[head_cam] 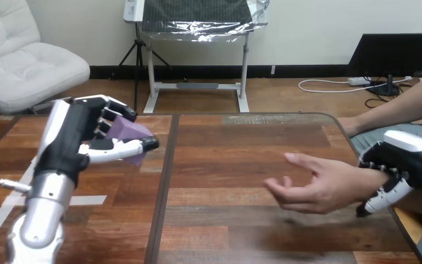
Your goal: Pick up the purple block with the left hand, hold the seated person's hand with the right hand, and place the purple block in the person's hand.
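Purple block (131,132) — in left hand (68,140), right hand (415,159) curled round person's wrist (369,177)

A wide stretch of bare table (225,165) lies between the left hand (74,137), which is up in the air at the left with the purple block (129,132) in its fingers, and the person's hand (318,187) at the right. The way across that wood is open. The person's hand is open above the table, fingers pointing left. The right hand (404,162) wraps the person's wrist at the far right, behind the open palm and clear of the path.
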Motion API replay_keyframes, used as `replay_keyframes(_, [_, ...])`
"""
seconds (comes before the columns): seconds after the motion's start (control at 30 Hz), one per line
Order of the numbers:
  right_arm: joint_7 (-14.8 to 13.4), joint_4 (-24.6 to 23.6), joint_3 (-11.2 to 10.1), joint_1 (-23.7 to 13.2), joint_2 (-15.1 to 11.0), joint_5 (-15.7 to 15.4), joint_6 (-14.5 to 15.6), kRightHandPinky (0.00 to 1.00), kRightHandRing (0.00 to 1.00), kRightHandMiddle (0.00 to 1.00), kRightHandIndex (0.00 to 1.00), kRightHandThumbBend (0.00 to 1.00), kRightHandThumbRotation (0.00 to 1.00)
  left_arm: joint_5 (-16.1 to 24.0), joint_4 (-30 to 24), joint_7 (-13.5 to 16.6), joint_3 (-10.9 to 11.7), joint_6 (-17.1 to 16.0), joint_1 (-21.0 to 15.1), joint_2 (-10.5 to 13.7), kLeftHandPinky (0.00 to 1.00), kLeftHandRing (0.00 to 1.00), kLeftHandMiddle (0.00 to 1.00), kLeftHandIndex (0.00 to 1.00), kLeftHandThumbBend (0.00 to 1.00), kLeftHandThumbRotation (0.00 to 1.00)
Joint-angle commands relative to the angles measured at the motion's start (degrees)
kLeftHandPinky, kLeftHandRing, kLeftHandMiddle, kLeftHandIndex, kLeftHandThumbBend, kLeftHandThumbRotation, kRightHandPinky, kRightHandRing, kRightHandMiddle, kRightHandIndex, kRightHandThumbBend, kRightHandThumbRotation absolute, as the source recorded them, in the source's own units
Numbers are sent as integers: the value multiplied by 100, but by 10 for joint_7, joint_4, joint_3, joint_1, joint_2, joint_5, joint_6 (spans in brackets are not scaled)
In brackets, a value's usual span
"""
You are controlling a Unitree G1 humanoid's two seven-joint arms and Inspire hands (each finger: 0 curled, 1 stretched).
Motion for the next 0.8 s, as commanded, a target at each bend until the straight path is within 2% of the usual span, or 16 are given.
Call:
replay_keyframes(0.0, [2,-20,-12,-34,21,17,10,34,39,45,51,77,15,-1,32,11,-11,-14,-63,-10,32,39,43,44,64,0])
replay_keyframes(0.27, [11,-38,-11,-37,29,29,18,33,39,45,51,76,16,4,74,19,-22,-15,-92,-17,33,40,44,45,65,0])
replay_keyframes(0.43, [11,-41,-11,-40,36,37,9,32,38,44,50,77,17,0,105,21,-27,-22,-112,-24,35,42,45,46,64,0])
replay_keyframes(0.77, [18,-58,-9,-44,47,39,17,33,38,44,50,79,18,-6,157,27,-38,-34,-148,-42,35,42,45,47,66,0])
